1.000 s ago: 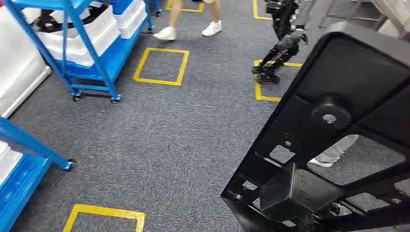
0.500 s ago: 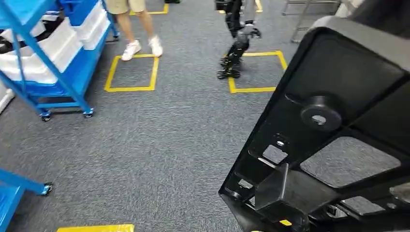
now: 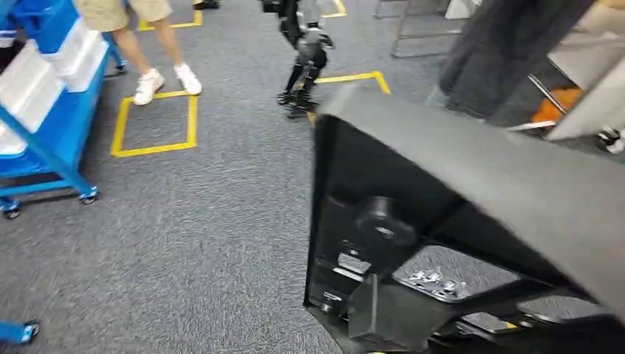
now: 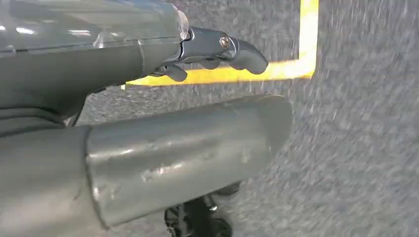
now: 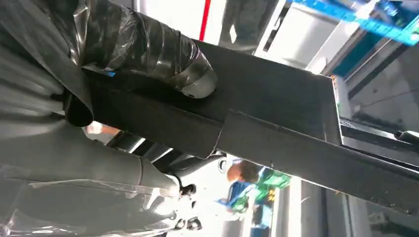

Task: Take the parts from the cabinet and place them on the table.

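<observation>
Part point(image 3: 472, 192): matte black throughout. Floor carpet point(image 3: 206, 221): speckled grey, marked with yellow tape squares point(image 3: 153, 125). Shelving cart point(image 3: 44, 147): blue frame, with white bins point(image 3: 29, 81). Person's shoes point(image 3: 168, 82): white; shorts khaki. Left robot hand point(image 4: 173, 143): grey thumb, darker grey fingers point(image 4: 237, 49). Right robot hand point(image 5: 143, 54): glossy black wrapping.

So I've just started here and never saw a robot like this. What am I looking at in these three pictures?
It is a walking humanoid robot with two arms. The head view looks down from its body at grey carpet with yellow taped squares. The big black part filling the lower right is what it carries. The right wrist view, from behind the right hand, shows that hand gripping the part's edge. The left wrist view shows the left hand holding nothing above the carpet. Further off stand a blue wheeled rack of white bins, a person's legs and another robot.
</observation>
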Controlling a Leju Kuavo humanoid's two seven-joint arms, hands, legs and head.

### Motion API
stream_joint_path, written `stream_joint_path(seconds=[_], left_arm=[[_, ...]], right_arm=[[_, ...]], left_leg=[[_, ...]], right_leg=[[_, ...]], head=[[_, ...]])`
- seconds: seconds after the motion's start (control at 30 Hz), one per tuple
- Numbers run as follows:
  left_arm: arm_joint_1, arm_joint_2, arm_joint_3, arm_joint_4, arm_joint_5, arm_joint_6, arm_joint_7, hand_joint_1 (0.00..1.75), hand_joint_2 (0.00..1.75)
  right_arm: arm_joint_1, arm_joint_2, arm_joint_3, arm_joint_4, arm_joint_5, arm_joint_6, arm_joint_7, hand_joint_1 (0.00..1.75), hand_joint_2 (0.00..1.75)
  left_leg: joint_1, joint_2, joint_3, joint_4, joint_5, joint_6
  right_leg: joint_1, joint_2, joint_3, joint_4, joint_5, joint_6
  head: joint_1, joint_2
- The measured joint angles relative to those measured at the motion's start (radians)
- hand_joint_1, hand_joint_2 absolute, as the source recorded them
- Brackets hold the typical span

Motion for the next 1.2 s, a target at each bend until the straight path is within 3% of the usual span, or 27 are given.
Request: stream_joint_path(seconds=[0.03,0.07,0.1,0.13,0.17,0.2,0.3,0.33,0.37,0.4,0.47,0.5,0.53,0.57,0.63,0.67,0.7,0.77,0.83,0.9,0.93,1.0,1.03,1.07,1.13,1.17,1.2], left_arm=[[0.0,-0.002,0.0,0.0,-0.002,0.0,0.003,0.0,0.0],[-0.002,-0.005,0.0,0.0,-0.002,0.002,0.007,0.0,0.0],[-0.004,-0.006,0.0,0.0,-0.003,0.002,0.008,0.0,0.0],[-0.005,-0.008,0.0,0.0,-0.003,0.002,0.009,0.0,0.0],[-0.005,-0.01,0.0,0.0,-0.003,0.002,0.01,0.0,0.0],[-0.005,-0.011,0.0,0.0,-0.006,0.002,0.01,0.0,0.0],[-0.007,-0.018,-0.001,0.0,-0.009,0.002,0.016,0.0,0.0],[-0.01,-0.022,-0.002,0.0,-0.01,0.002,0.016,0.0,0.0],[-0.013,-0.025,-0.002,0.0,-0.011,0.002,0.018,0.0,0.0],[-0.012,-0.03,-0.002,0.001,-0.012,0.002,0.018,0.0,0.0],[-0.005,-0.035,-0.002,0.001,-0.012,0.003,0.019,0.0,0.0],[-0.003,-0.037,-0.002,0.001,-0.012,0.003,0.02,0.0,0.0],[-0.002,-0.039,-0.002,0.001,-0.012,0.003,0.02,0.0,0.0],[-0.003,-0.04,-0.002,0.001,-0.011,0.003,0.02,0.0,0.0],[-0.007,-0.044,-0.002,0.001,-0.008,0.003,0.02,0.0,0.0],[-0.008,-0.045,-0.002,0.001,-0.006,0.002,0.02,0.0,0.0],[-0.01,-0.047,-0.002,0.001,-0.005,0.002,0.02,0.0,0.0],[-0.008,-0.051,-0.002,0.001,-0.002,0.002,0.02,0.0,0.0],[-0.01,-0.056,-0.003,0.001,-0.002,0.002,0.022,0.0,0.0],[-0.013,-0.058,-0.003,0.001,-0.002,0.002,0.022,0.0,0.0],[-0.01,-0.058,-0.003,0.001,-0.002,0.002,0.022,0.0,0.0],[-0.005,-0.058,-0.003,0.001,-0.001,0.002,0.024,0.0,0.0],[-0.005,-0.058,-0.003,0.001,-0.001,0.002,0.024,0.0,0.0],[-0.006,-0.058,-0.003,0.001,-0.001,0.002,0.024,0.0,0.0],[-0.009,-0.059,-0.003,0.001,-0.001,0.002,0.024,0.0,0.0],[-0.009,-0.06,-0.003,0.001,-0.001,0.002,0.024,0.0,0.0],[-0.009,-0.061,-0.003,0.001,-0.001,0.002,0.024,0.0,0.0]], right_arm=[[-0.002,-0.005,0.01,0.004,0.004,-0.009,0.0,1.75,1.75],[-0.004,-0.01,0.021,0.006,0.008,-0.015,0.0,1.75,1.75],[-0.006,-0.016,0.033,0.006,0.012,-0.021,0.0,1.75,1.75],[-0.008,-0.022,0.043,0.007,0.018,-0.028,0.0,1.75,1.75],[-0.011,-0.027,0.053,0.008,0.022,-0.033,0.0,1.75,1.75],[-0.017,-0.03,0.065,0.011,0.026,-0.038,0.0,1.75,1.75],[-0.018,-0.037,0.092,0.016,0.027,-0.058,0.0,1.75,1.75],[-0.018,-0.039,0.099,0.016,0.026,-0.061,0.0,1.75,1.75],[-0.02,-0.041,0.112,0.016,0.026,-0.063,0.0,1.75,1.75],[-0.026,-0.043,0.123,0.017,0.027,-0.062,0.0,1.75,1.75],[-0.029,-0.044,0.137,0.021,0.029,-0.062,0.0,1.75,1.75],[-0.03,-0.045,0.142,0.023,0.031,-0.062,0.0,1.75,1.75],[-0.031,-0.045,0.147,0.027,0.032,-0.062,0.0,1.75,1.75],[-0.034,-0.046,0.153,0.032,0.032,-0.06,0.0,1.75,1.75],[-0.045,-0.047,0.166,0.042,0.032,-0.057,0.0,1.75,1.75],[-0.051,-0.048,0.175,0.05,0.032,-0.056,0.0,1.75,1.75],[-0.055,-0.049,0.181,0.058,0.034,-0.057,0.0,1.75,1.75],[-0.065,-0.05,0.19,0.07,0.037,-0.059,0.002,1.75,1.75],[-0.073,-0.051,0.197,0.084,0.033,-0.067,0.013,1.75,1.75],[-0.085,-0.052,0.199,0.103,0.02,-0.074,0.022,1.75,1.75],[-0.096,-0.053,0.199,0.118,0.014,-0.076,0.026,1.75,1.75],[-0.101,-0.054,0.199,0.142,0.008,-0.077,0.027,1.75,1.75],[-0.101,-0.055,0.199,0.15,0.007,-0.076,0.029,1.75,1.75],[-0.101,-0.055,0.2,0.158,0.007,-0.076,0.029,1.75,1.75],[-0.102,-0.055,0.199,0.166,0.007,-0.076,0.03,1.75,1.75],[-0.104,-0.055,0.199,0.169,0.007,-0.076,0.03,1.75,1.75],[-0.107,-0.055,0.199,0.172,0.007,-0.075,0.028,1.75,1.75]], left_leg=[[0.0,0.013,0.001,0.0,-0.001,-0.001],[0.0,0.024,0.002,0.0,-0.003,-0.003],[0.0,0.035,0.005,0.0,-0.006,-0.006],[0.0,0.043,0.01,0.0,-0.009,-0.008],[-0.001,0.051,0.016,0.0,-0.012,-0.012],[-0.011,0.061,0.016,0.008,-0.019,-0.022],[-0.01,0.095,0.025,0.003,-0.023,-0.031],[-0.01,0.098,0.027,0.005,-0.029,-0.037],[-0.003,0.047,0.019,0.029,-0.051,-0.043],[-0.002,0.013,-0.005,0.082,-0.087,-0.043],[-0.002,-0.016,-0.083,0.251,-0.164,-0.045],[-0.002,-0.018,-0.119,0.321,-0.182,-0.046],[-0.002,-0.019,-0.131,0.337,-0.171,-0.044],[-0.002,-0.019,-0.121,0.306,-0.138,-0.043],[-0.001,-0.03,-0.054,0.149,-0.042,-0.039],[0.001,-0.057,-0.017,0.064,-0.004,-0.036],[0.002,-0.107,-0.006,0.034,-0.017,-0.034],[-0.002,-0.096,-0.003,0.02,-0.015,-0.03],[0.003,-0.076,-0.001,0.011,-0.006,-0.012],[0.005,-0.054,-0.001,0.006,-0.001,0.001],[0.003,-0.039,-0.002,0.006,-0.001,0.004],[-0.001,-0.012,-0.004,0.006,-0.002,0.006],[-0.002,0.0,-0.004,0.007,-0.003,0.005],[-0.002,0.01,-0.003,0.007,-0.004,0.005],[-0.002,0.027,0.004,0.007,-0.009,0.001],[-0.003,0.035,0.01,0.006,-0.011,-0.001],[-0.007,0.042,0.013,0.006,-0.015,-0.006]], right_leg=[[-0.003,-0.003,0.0,-0.001,0.015,0.001],[-0.005,-0.006,0.02,-0.042,0.047,0.002],[-0.005,-0.014,0.062,-0.119,0.091,0.0],[-0.004,-0.033,0.109,-0.205,0.129,-0.003],[-0.001,-0.069,0.144,-0.266,0.147,-0.009],[0.016,-0.105,0.154,-0.298,0.135,-0.012],[0.015,-0.068,0.145,-0.29,0.135,-0.019],[0.009,-0.057,0.148,-0.296,0.139,-0.026],[0.006,-0.048,0.15,-0.3,0.143,-0.035],[0.005,-0.04,0.149,-0.301,0.144,-0.042],[0.007,-0.017,0.148,-0.3,0.145,-0.046],[0.008,-0.002,0.148,-0.299,0.145,-0.046],[0.009,0.01,0.148,-0.297,0.145,-0.046],[0.009,0.022,0.149,-0.295,0.144,-0.046],[0.007,0.047,0.153,-0.291,0.143,-0.044],[0.006,0.057,0.154,-0.29,0.141,-0.041],[0.007,0.066,0.15,-0.288,0.141,-0.036],[0.002,0.088,0.139,-0.289,0.148,-0.019],[0.004,0.108,0.134,-0.293,0.155,-0.005],[0.006,0.032,0.118,-0.25,0.118,-0.001],[0.003,0.009,0.082,-0.172,0.07,0.005],[-0.001,-0.002,0.012,-0.023,0.005,0.013],[-0.003,-0.003,-0.003,0.008,0.004,0.015],[-0.005,-0.004,0.008,-0.014,0.029,0.015],[-0.004,-0.018,0.09,-0.167,0.115,0.01],[0.0,-0.042,0.138,-0.254,0.152,0.003],[0.012,-0.079,0.161,-0.297,0.137,-0.004]], head=[[0.0,0.0],[0.0,0.0],[0.0,0.0],[0.0,0.0],[0.0,0.0],[0.0,0.0],[0.0,0.0],[0.0,0.0],[0.0,0.0],[-0.001,0.0],[0.0,0.0],[0.0,0.0],[0.0,0.0],[0.0,0.0],[0.0,0.0],[0.0,0.0],[0.0,0.0],[0.0,0.0],[0.0,0.0],[0.001,0.0],[0.0,0.0],[0.0,0.0],[0.0,0.0],[0.0,0.0],[0.0,0.0],[0.0,0.0],[0.0,0.0]])
